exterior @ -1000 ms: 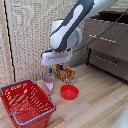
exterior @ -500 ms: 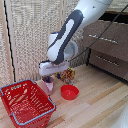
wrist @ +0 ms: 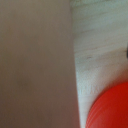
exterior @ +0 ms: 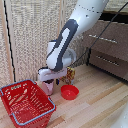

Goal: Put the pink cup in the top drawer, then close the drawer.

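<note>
The pale pink cup [exterior: 47, 88] stands on the wooden floor between the red basket and the red bowl. My gripper [exterior: 50, 78] hangs on the white arm [exterior: 67, 40] right over the cup's rim, and one finger is down inside the cup, the other just right of it. In the wrist view a blurred pinkish-grey surface [wrist: 35, 65] fills half the picture, most likely the cup seen from very close. The grey-brown chest of drawers [exterior: 107, 47] stands at the exterior view's right. Its top drawer [exterior: 114, 17] shows a dark gap above the front.
A red wire basket [exterior: 27, 102] sits at the exterior view's left, next to the cup. A shallow red bowl [exterior: 69, 92] lies just right of the cup and also shows in the wrist view [wrist: 111, 107]. A small multicoloured pack [exterior: 71, 75] stands behind the bowl.
The arm has lowered and shifted slightly to the exterior view's left, bringing the gripper down onto the pink cup. The cup, bowl and basket have not moved.
</note>
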